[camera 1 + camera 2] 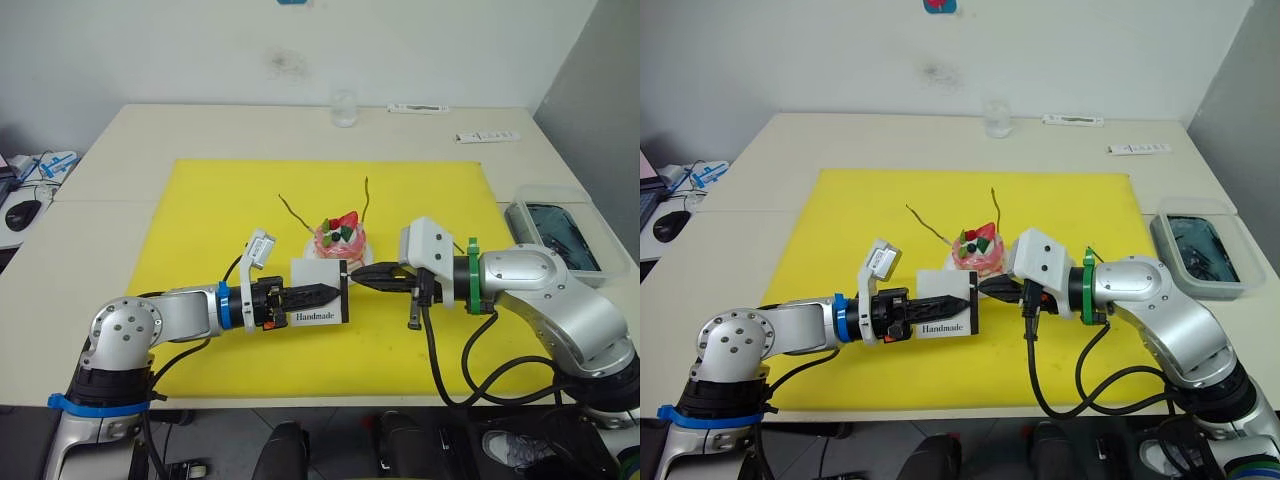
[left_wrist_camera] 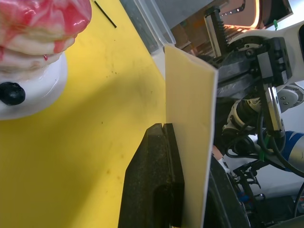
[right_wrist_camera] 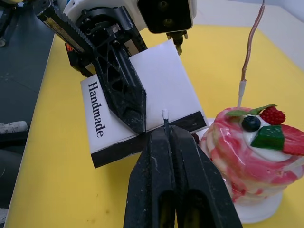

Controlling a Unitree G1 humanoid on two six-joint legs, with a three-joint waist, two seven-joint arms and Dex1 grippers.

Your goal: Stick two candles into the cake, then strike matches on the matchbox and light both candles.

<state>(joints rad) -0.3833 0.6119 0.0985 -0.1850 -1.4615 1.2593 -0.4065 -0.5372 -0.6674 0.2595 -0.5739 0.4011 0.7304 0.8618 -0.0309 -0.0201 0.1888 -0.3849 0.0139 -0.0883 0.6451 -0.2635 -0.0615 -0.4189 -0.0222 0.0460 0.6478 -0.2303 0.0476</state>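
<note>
The pink cake (image 1: 340, 241) sits on its white plate mid-mat, with two thin wavy candles (image 1: 367, 198) (image 1: 296, 211) rising from it, neither showing a flame. Just in front of the cake, my left gripper (image 1: 325, 293) is shut on the white matchbox (image 1: 320, 290), holding it upright on edge with "Handmade" facing me. My right gripper (image 3: 166, 135) is shut on a match (image 3: 165, 119). The match's white head sits close by the box's dark striking strip (image 3: 142, 145). A thin dark stick lies on the mat to the right of the cake.
A yellow mat (image 1: 200, 220) covers the table's middle. A clear plastic bin (image 1: 560, 235) stands at the right edge. A glass (image 1: 344, 108) and two flat white strips (image 1: 488, 136) lie at the back. A mouse (image 1: 22, 213) sits far left.
</note>
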